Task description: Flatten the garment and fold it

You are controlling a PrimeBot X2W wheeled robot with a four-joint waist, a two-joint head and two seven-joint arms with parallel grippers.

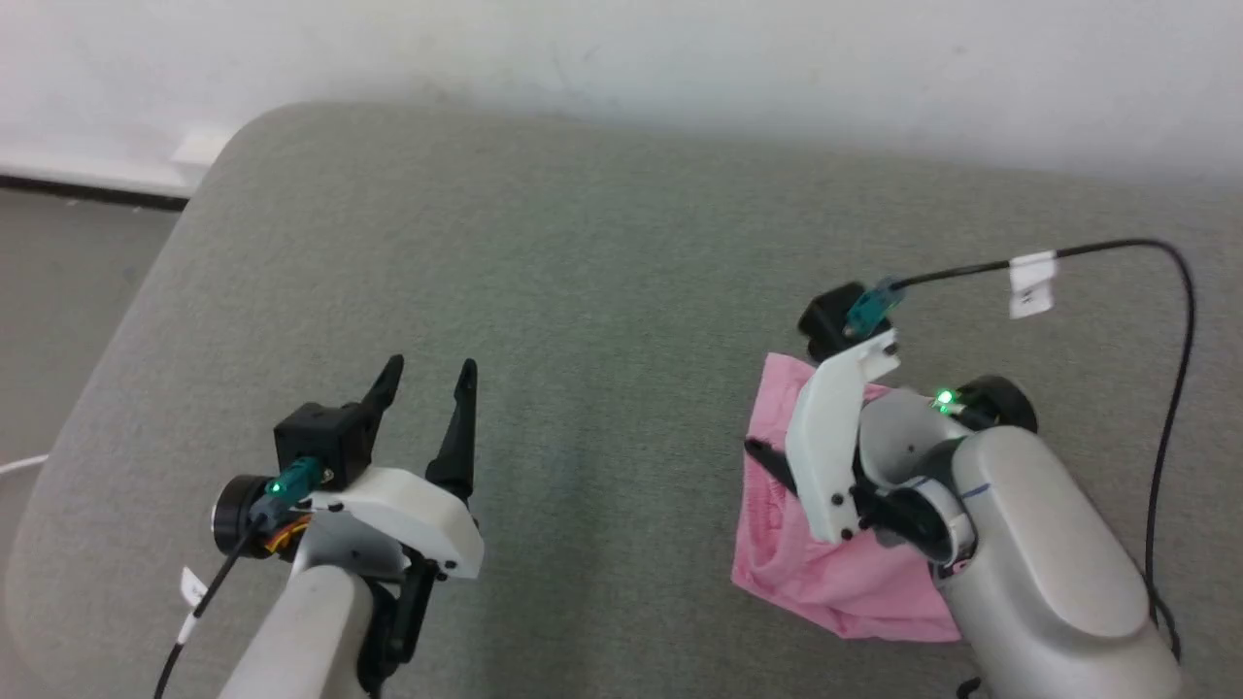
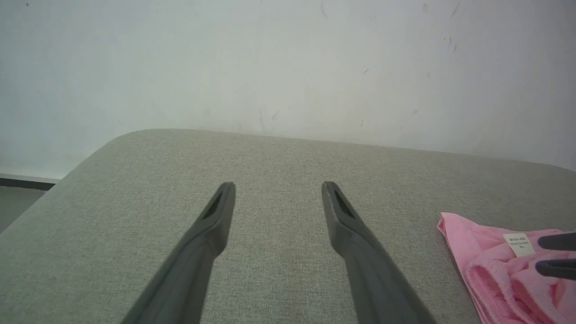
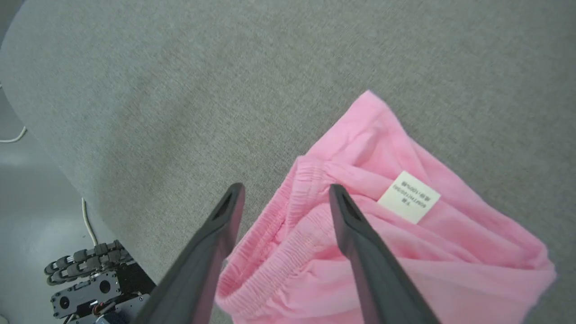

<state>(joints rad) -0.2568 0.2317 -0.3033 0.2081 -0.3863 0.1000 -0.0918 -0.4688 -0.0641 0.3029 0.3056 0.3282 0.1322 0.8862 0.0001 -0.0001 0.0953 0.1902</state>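
The garment (image 1: 835, 582) is a light-pink pair of shorts lying bunched and partly folded on the right of the grey padded surface (image 1: 602, 291). Its gathered waistband (image 3: 270, 274) and small white tag (image 3: 408, 196) face up. My right gripper (image 3: 284, 191) hangs just above the waistband edge, open, with nothing pinched between its fingers. In the left wrist view the garment (image 2: 495, 279) lies at the lower right, with the right gripper's fingertips (image 2: 558, 240) over it. My left gripper (image 1: 427, 379) is open over bare surface, well left of the garment.
The grey surface has rounded corners; its left edge (image 1: 107, 369) drops to the floor. A white wall (image 1: 680, 49) stands behind it. A black cable (image 1: 1180, 320) with a white label loops over my right arm. The robot's base (image 3: 90, 283) shows beside the surface's edge.
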